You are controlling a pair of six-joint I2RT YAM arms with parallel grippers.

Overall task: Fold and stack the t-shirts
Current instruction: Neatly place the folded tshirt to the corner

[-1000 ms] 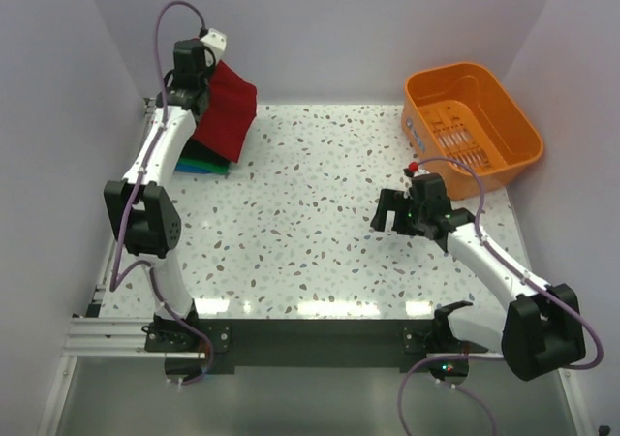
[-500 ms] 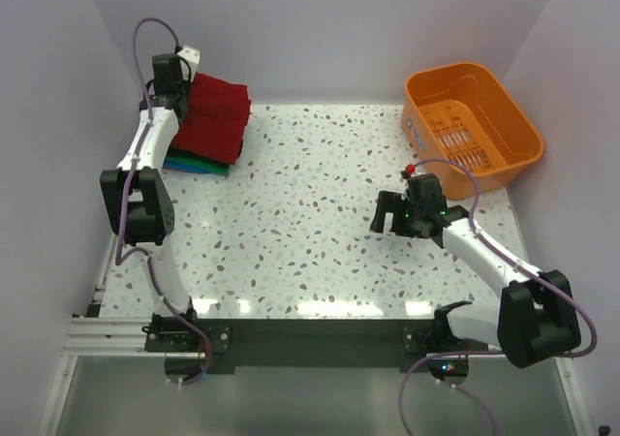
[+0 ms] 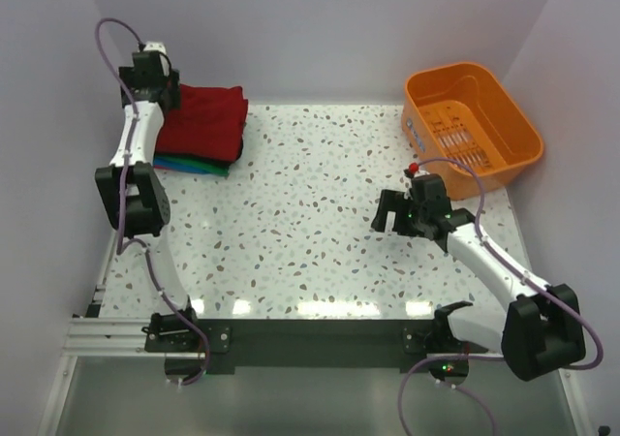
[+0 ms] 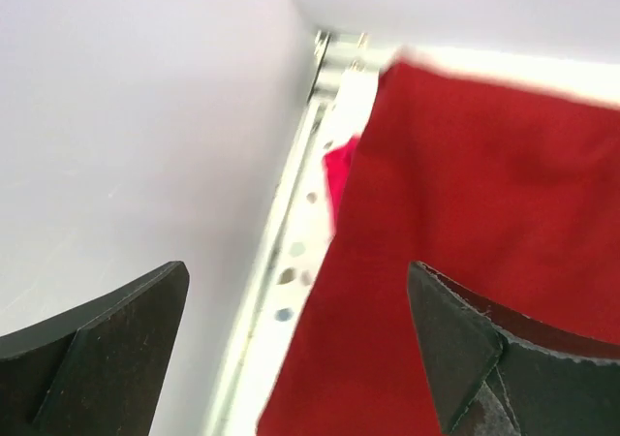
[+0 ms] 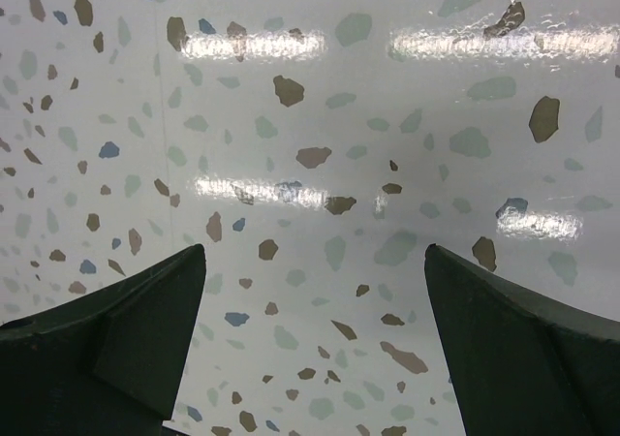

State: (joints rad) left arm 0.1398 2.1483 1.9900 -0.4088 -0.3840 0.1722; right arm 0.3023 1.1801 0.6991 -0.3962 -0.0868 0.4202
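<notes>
Hovering at the upper left of the overhead frame, the left tool point(image 3: 160, 87) holds its jaws spread wide and grips nothing. Its wrist view shows both dark fingers point(image 4: 107, 349) far apart, with the dark red t-shirt point(image 4: 484, 213) lying flat just below and to the right. That shirt tops the stack of folded t-shirts point(image 3: 194, 163), whose teal and blue edges peek out beneath, at the far left corner of the bench point(image 3: 310, 223). Right of centre, the right tool point(image 3: 392, 213) hangs equally wide open above bare speckled bench, well apart from the shirts. An orange basket point(image 3: 453, 69) sits at upper right, and no cloth shows in it. The step in hand looks like setting the red shirt onto the stack, apparently done. Next, the left tool likely needs to rise straight clear without snagging the cloth.
</notes>
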